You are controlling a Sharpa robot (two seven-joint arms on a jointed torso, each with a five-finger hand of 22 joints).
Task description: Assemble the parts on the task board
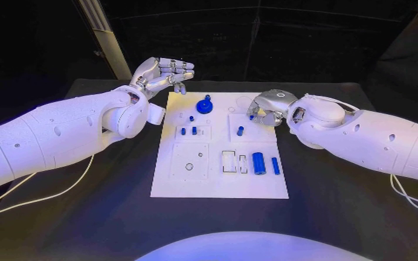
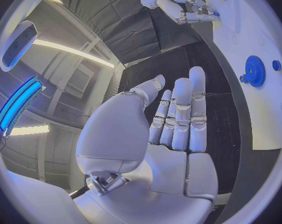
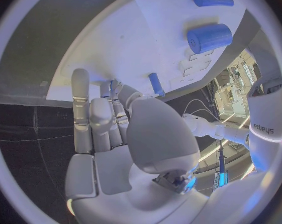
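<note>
Task board (image 1: 218,182) mid-counter; left hand (image 1: 162,75) hovers empty, fingers apart, off its far-left corner; right hand (image 1: 268,106) seems to pinch a blue part (image 1: 252,116) near its right edge, likely for fitting.

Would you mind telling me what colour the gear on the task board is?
The gear is blue, clearest in the left wrist view.

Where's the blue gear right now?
In the head view, the blue gear sits near the task board's far edge, left of centre, just below the left hand.
</note>
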